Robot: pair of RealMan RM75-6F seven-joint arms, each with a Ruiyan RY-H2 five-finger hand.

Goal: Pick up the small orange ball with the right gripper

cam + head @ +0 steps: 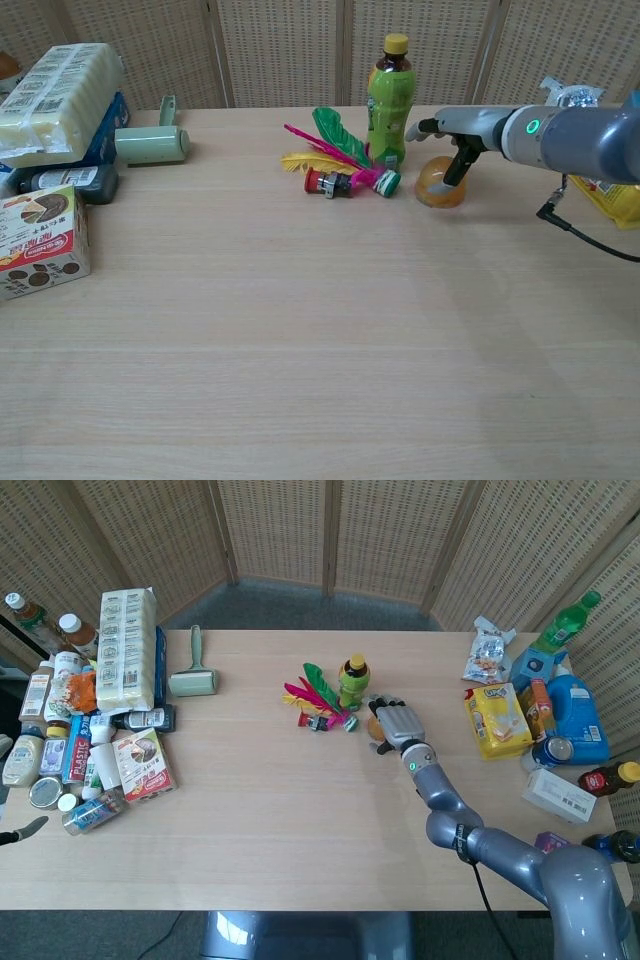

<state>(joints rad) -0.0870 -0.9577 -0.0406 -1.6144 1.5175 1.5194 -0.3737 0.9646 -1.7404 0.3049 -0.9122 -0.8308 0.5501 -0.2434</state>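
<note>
While the right hand [452, 143] reaches over the small orange ball [438, 185], its fingers [393, 716] are spread above the ball and the thumb angles down against the ball's right side; the ball sits on the desk [300, 330] and no closed grasp shows. In the head view the same hand [395, 723] covers most of the ball [375, 730], with only an orange edge visible at its left. The grey forearm, with a green light near the wrist, runs back to the right.

Just left of the ball stands a green drink bottle with a yellow cap [390, 90], and the fingertips are close beside it. Against the bottle's base lie feathered shuttlecocks [340, 165] with pink, green and yellow plumes.

Farther left on the desk rests a pale green lint roller [152, 142], beside a wrapped pack of tissues [58, 85]. A yellow snack bag [497, 718] lies right of the hand.

At the far left edge of the head view only a grey tip of the left hand [22, 832] shows; whether it is spread cannot be told.
</note>
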